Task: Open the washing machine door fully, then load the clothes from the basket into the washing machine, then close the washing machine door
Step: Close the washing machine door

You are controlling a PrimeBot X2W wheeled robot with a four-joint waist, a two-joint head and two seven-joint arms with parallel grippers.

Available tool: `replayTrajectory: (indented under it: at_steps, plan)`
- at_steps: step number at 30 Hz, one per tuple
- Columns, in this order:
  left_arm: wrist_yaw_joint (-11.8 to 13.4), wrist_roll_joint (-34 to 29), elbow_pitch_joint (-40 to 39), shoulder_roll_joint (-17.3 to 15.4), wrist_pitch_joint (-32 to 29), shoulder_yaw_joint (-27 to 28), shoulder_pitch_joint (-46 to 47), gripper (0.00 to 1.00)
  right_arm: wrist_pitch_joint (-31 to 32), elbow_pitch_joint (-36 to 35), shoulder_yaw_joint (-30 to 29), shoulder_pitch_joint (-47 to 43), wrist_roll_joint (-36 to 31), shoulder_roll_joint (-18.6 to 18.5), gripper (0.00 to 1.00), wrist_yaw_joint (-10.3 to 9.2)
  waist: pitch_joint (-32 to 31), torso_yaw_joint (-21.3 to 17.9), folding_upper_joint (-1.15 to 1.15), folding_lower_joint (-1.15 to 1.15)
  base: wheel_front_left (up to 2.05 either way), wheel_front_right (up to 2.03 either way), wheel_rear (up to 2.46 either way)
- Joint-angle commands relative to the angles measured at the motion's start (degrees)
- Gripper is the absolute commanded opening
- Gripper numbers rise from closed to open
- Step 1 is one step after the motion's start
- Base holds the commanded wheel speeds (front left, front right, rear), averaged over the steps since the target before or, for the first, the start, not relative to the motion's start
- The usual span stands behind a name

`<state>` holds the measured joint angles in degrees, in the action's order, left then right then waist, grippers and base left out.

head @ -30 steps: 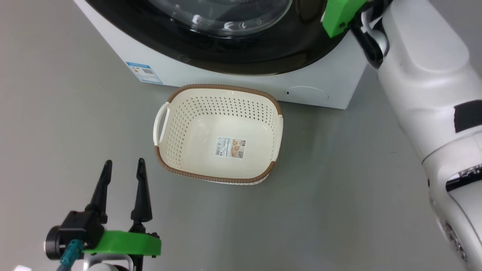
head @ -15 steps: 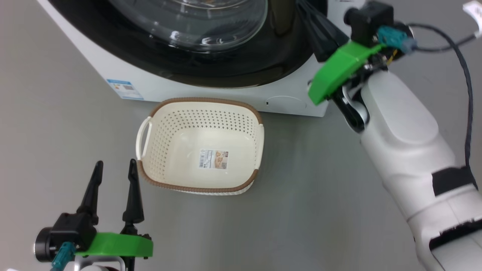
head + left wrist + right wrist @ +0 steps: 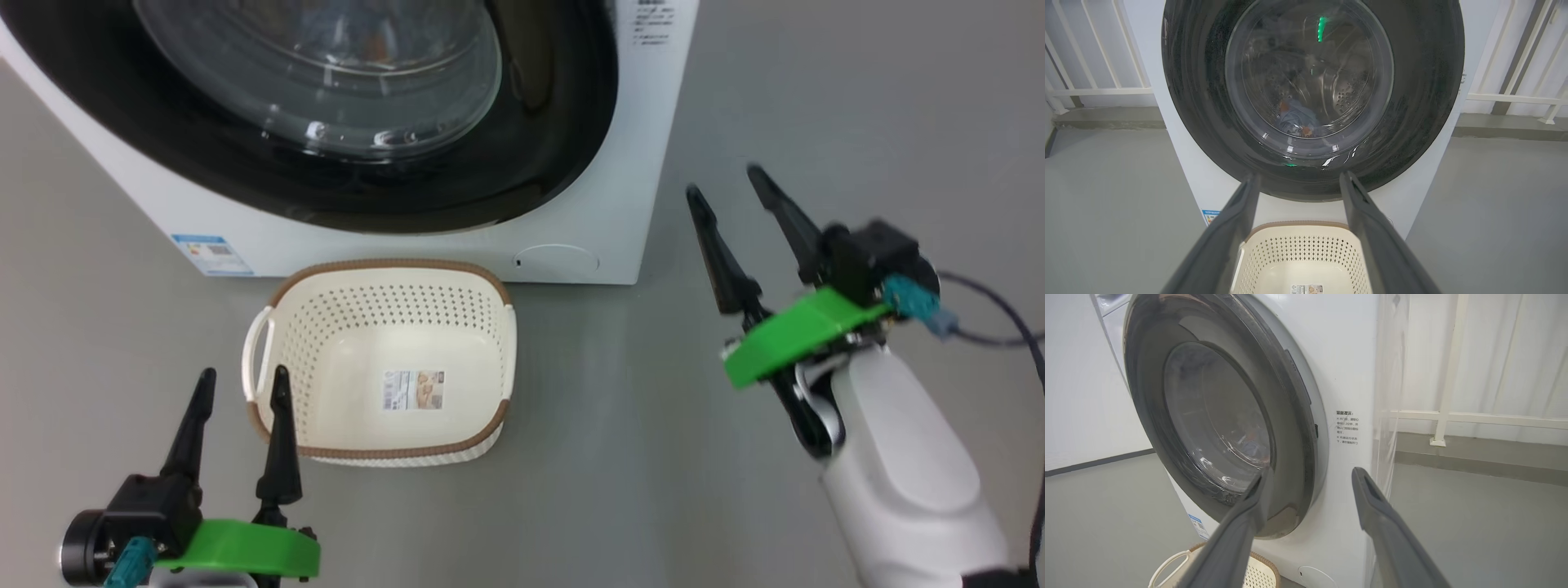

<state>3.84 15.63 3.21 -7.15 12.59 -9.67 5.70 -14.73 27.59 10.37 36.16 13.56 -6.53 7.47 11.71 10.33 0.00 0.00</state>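
Two arms reach forward in the head view: left gripper (image 3: pixel 242 376) low beside the basket (image 3: pixel 384 265), right gripper (image 3: pixel 725 181) raised right of the washing machine (image 3: pixel 604 237), both spread wide and holding nothing. Left wrist view: the clothes (image 3: pixel 1296 118) lie behind the closed washing machine door (image 3: pixel 1412 102). Right wrist view: parted fingers (image 3: pixel 1372 506) point at the door's edge.

A block of black Chinese print (image 3: pixel 1347 428) is showing on the washing machine (image 3: pixel 1347 355), its white front, too fine to read. Low down, a blue sticker (image 3: pixel 211 254) is blurring out. A paper label (image 3: pixel 414 389) is lying on the basket (image 3: pixel 384 267) floor, wording illegible.
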Motion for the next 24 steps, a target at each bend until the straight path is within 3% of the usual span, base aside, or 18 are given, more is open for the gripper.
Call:
replayTrajectory:
  at_steps: [1, 12, 24]
  plan:
    - [0.3, -0.6, -1.8, -1.5, -0.3, 1.7, 0.2, 1.0, 0.0, -3.3, -0.3, -3.0, -0.9, 1.4, 1.0, 0.02, -1.5, -1.6, 0.0, 0.0, 0.0, 0.0, 0.0]
    - [-0.3, -0.3, -1.0, -2.2, -1.3, 0.4, -1.6, 1.0, 5.1, -18.5, -9.4, -22.1, -5.0, 3.0, 1.0, 0.02, -5.4, -4.7, 0.0, 0.0, 0.0, 0.0, 0.0]
    - [0.8, 0.2, -2.0, -3.0, -2.9, 0.2, -5.9, 1.0, 10.6, -30.6, -11.7, -34.8, -4.2, 3.6, 1.0, 0.02, -10.2, -6.4, 0.0, 0.0, 0.0, 0.0, 0.0]
